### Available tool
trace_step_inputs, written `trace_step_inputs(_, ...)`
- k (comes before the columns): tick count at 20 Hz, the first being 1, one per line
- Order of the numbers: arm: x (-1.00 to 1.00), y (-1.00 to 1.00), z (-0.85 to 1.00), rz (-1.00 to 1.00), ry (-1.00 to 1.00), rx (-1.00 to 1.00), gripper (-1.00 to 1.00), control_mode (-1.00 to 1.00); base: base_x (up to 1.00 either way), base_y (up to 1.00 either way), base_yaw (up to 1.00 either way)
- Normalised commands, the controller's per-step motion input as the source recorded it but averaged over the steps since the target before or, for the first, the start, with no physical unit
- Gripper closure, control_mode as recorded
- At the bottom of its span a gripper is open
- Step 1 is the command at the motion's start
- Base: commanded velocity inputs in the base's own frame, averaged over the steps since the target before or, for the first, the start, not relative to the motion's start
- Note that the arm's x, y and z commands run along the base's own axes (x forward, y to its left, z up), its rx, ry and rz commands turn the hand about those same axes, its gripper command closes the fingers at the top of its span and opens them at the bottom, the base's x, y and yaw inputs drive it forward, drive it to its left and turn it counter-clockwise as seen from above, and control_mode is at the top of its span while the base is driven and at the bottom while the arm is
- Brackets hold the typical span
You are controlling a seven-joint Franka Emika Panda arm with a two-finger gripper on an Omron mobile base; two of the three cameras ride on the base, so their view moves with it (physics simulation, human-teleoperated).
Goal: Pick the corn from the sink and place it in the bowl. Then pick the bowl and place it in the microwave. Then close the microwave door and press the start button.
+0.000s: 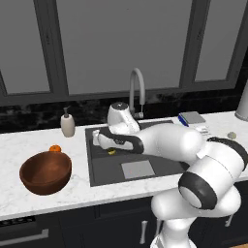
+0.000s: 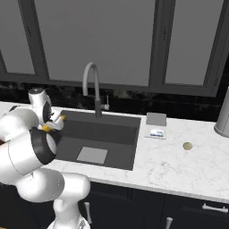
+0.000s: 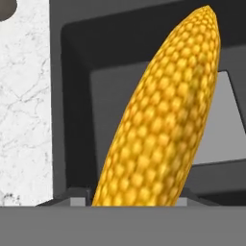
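Over the sink [image 1: 97,164], in the left base view, the arm reaches low and leftward from the lower right, elbow folded, wrist bent down at the basin's left end. A speck of yellow, the corn [image 1: 112,151], peeps out just under the hand. The bowl [image 1: 46,172] waits on the bench [image 1: 14,140] to the left, well apart, an orange fruit [image 1: 55,148] just behind it and a soap bottle [image 1: 67,123] further back.

Switch to the right base view: the arm bulks in the lower left, and the corn [image 2: 46,129] shows as yellow tips either side of the hand, above the sink [image 2: 120,143] floor beside its left wall. Tap [image 2: 91,85] stands behind.

Hand view now: the corn [image 3: 163,120] slants across the view to its tip at upper right, the sink [image 3: 77,72] dark beneath it, and the jaws are clenched on the cob near its middle.

It looks light and stiff, but round and knobbly, so I'd judge it could roll or pivot in an end grip; mid-cob across the width is the steadier hold.
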Motion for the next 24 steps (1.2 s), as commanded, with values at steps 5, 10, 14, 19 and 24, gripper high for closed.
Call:
trace_step_inputs(5,-0.27,0.88,0.18,0.01,0.00,0.06,1.00,-1.00,0.00,0.00,0.00)
trace_step_inputs(10,-0.17,0.99,0.02,0.00,0.00,0.02,1.00,-1.00,0.00,0.00,0.00)
trace_step_inputs(14,-0.03,0.89,0.06,0.00,0.00,0.04,1.00,-1.00,0.00,0.00,0.00)
trace_step_inputs(19,0.00,0.76,0.00,0.00,0.04,0.01,1.00,-1.00,0.00,0.00,0.00)
trace_step_inputs(24,0.19,0.72,-0.06,0.00,0.06,0.00,1.00,-1.00,0.00,0.00,0.00)
